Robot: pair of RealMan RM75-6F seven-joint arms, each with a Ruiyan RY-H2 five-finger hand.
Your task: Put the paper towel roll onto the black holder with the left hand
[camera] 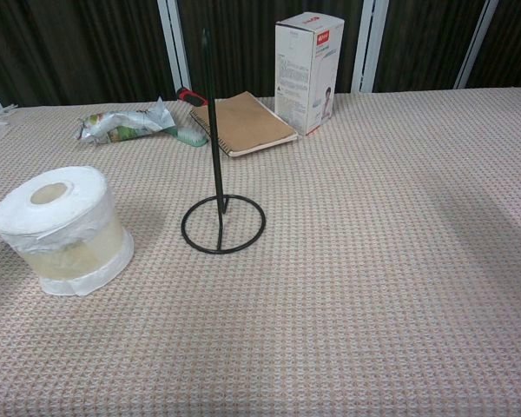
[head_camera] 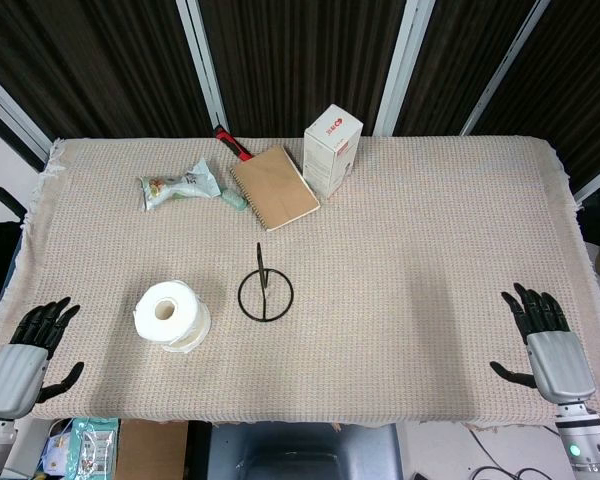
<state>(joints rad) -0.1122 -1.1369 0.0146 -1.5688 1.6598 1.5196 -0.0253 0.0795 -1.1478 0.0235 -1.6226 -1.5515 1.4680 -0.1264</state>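
While the fingers of the left hand (head_camera: pixel 25 345) are spread and hold nothing, like the right hand (head_camera: pixel 548 340), the job has not started. The paper roll (head_camera: pixel 170 314) stands beside the black holder (head_camera: pixel 265 292). Next, reach and grab it.

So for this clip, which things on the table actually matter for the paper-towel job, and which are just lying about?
Part of the job:
- paper towel roll, standing on end, partly wrapped
- black holder, beside the roll, its post bare
- left hand, at the table edge, holding nothing

Just lying about:
- brown notebook
- white box
- snack packet
- right hand, idle, fingers spread
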